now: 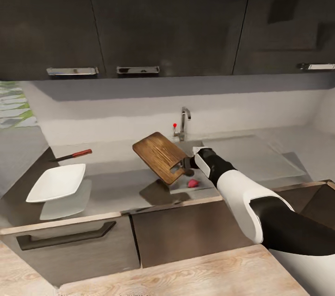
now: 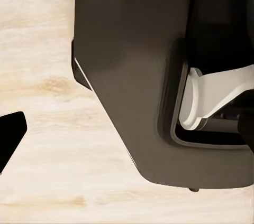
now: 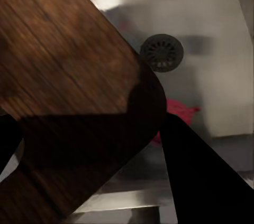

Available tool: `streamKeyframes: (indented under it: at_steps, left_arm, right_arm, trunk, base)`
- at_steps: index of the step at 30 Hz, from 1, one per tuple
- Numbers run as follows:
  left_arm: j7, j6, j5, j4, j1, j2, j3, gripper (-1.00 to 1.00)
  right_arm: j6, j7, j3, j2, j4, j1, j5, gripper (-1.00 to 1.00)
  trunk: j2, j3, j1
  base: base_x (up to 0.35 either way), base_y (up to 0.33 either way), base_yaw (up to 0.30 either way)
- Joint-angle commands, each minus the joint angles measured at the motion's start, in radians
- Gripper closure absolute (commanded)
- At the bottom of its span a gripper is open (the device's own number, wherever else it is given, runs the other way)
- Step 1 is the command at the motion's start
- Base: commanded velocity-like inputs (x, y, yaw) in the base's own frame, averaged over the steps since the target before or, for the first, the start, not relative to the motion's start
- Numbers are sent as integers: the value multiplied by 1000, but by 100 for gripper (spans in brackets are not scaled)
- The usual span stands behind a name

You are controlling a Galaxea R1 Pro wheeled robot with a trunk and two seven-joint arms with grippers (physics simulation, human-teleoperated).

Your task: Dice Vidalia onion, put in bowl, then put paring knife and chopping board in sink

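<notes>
Right gripper [image 1: 188, 164] grasps the chopping board [image 1: 159, 154] at its handle end, tilted above the sink [image 1: 184, 187]; under it I see a pink onion [image 1: 192, 183] beside the drain [image 3: 162, 52].

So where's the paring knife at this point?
In the head view the paring knife lies flat on the countertop at the left, behind the white bowl, well left of the sink and the chopping board.
</notes>
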Motion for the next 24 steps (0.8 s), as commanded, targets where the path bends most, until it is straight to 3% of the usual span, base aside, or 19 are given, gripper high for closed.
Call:
streamKeyframes:
  at_steps: [1, 9, 13, 14, 17, 21, 24]
  left_arm:
    - [0, -1, 7, -2, 0, 0, 1, -100]
    - [0, -1, 7, -3, 0, 0, 0, -100]
    - [0, -1, 7, -2, 0, 0, 1, -100]
    - [0, -1, 7, -2, 0, -1, 0, -100]
    - [-1, -1, 7, -2, 0, -3, -1, -100]
    - [-1, -1, 7, -1, 0, -3, -1, -100]
    - [-1, -1, 7, -2, 0, -3, -1, -100]
  right_arm:
    - [4, -7, 5, 0, -1, -1, -14, 100]
    - [3, -4, 5, 0, 4, -1, 0, 100]
    - [-6, 38, 6, 0, 5, 0, 130, 100]
    - [-6, 103, 5, 0, 4, 0, 225, 100]
    - [2, 250, 4, 0, 3, 0, 359, 100]
    - [15, 443, 2, 0, -5, 0, 498, 100]
    - [28, 543, 4, 0, -8, 0, 554, 100]
  trunk:
    - [-2, -2, 1]
    - [-2, -2, 1]
    - [-2, -2, 1]
    - [-2, -2, 1]
    - [-2, -2, 1]
    - [-2, -2, 1]
    - [-2, -2, 1]
  base:
    - [0, 0, 289]
    - [0, 0, 212]
    - [0, 0, 15]
    - [0, 0, 3]
    - [0, 0, 1]
    - [0, 0, 0]
    - [0, 0, 0]
